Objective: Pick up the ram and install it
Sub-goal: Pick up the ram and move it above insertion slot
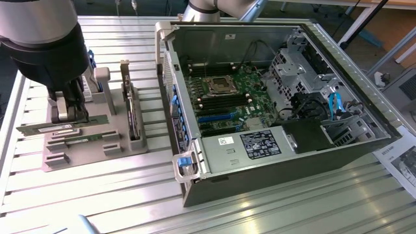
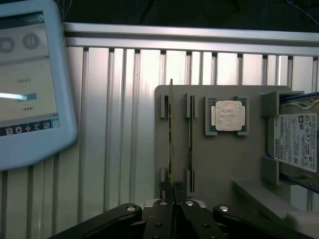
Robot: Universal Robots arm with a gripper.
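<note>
One ram (image 1: 46, 129), a long thin green stick, is held above the grey holder (image 1: 85, 155) on the exterior view's left. My gripper (image 1: 69, 115) comes straight down on it, and its fingers are closed against the stick's two faces. In the wrist view this ram (image 2: 171, 134) shows edge-on, running away from the gripper (image 2: 172, 200), whose jaws meet on its middle. The second, matching ram (image 2: 190, 139) stands in the neighbouring slot, also visible as the second ram (image 1: 87, 141) in the exterior view. The open computer case (image 1: 325, 146) lies on the exterior view's right, with the motherboard (image 1: 224, 100) exposed.
The holder also carries a square silver processor chip (image 2: 229, 115), a hard drive (image 2: 296, 147) and an upright dark expansion card (image 1: 130, 114). A tablet (image 2: 25, 84) lies beside the holder on the ribbed aluminium table (image 1: 97, 204). Paper sheets (image 1: 400, 163) lie beyond the case.
</note>
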